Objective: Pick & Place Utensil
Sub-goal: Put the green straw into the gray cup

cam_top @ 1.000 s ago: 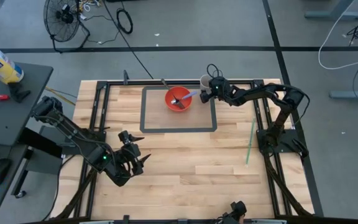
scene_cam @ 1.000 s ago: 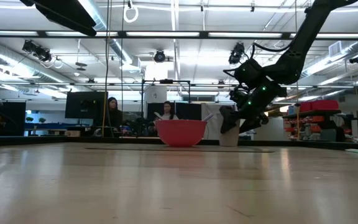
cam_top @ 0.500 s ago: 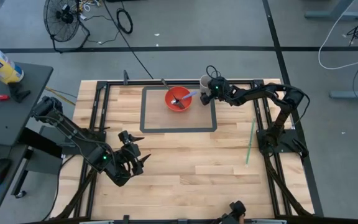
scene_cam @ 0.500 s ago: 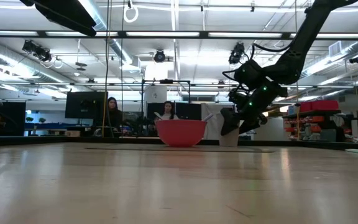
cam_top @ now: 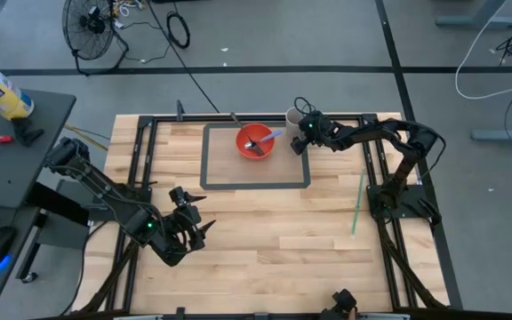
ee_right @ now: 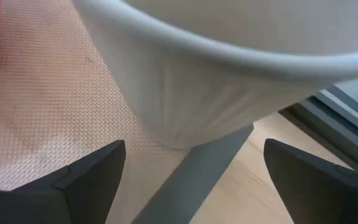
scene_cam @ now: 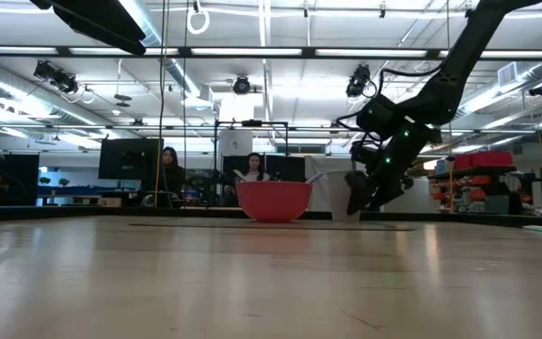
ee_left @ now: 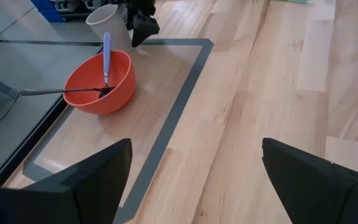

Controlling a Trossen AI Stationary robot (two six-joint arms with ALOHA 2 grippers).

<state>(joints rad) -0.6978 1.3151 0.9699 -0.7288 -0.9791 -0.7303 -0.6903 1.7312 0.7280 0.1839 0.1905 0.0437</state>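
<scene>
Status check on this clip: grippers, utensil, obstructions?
Right gripper open, empty, beside white cup. Left gripper open, parked near table edge. Purple-handled spoon rests in red bowl. Nothing blocking.

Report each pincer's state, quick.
Left pincer: open, empty, parked at the table's near left.
Right pincer: open, empty, right up at the white cup.

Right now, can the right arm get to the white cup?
Probably yes. The right gripper is already right beside the cup, at the mat's far corner. Its fingers are open, the cup sits just ahead of them, and nothing lies between. The bowl stands off to the side.
</scene>
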